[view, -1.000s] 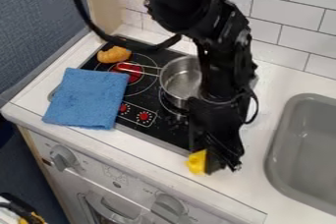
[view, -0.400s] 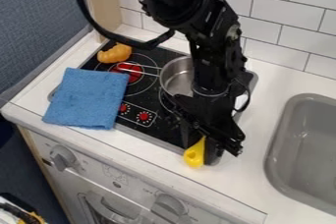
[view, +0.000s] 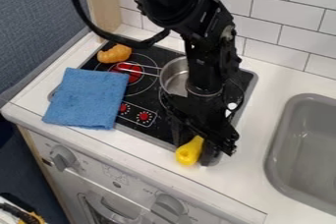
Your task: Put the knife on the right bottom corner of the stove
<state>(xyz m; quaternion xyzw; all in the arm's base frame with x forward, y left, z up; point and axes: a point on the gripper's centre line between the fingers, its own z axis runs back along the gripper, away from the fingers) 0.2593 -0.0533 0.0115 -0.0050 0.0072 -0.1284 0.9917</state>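
The gripper (view: 197, 144) hangs over the lower right corner of the black stove (view: 152, 132), close to its front edge. It is shut on the knife (view: 188, 153), whose yellow handle juts out toward the front, over the stove's edge and the white counter. The rest of the knife is hidden by the fingers and arm. Whether the knife touches the stove, I cannot tell.
A metal pot (view: 175, 78) stands on the stove just behind the gripper, partly covered by the arm. A blue cloth (view: 89, 99) overlaps the stove's left side, and a croissant-like orange item (view: 115, 53) lies at the back left. The grey sink (view: 305, 154) is at right.
The gripper and knife have moved left, from beyond the stove's right front corner onto that corner. More of the yellow handle shows now, and more of the stove's right edge is uncovered.
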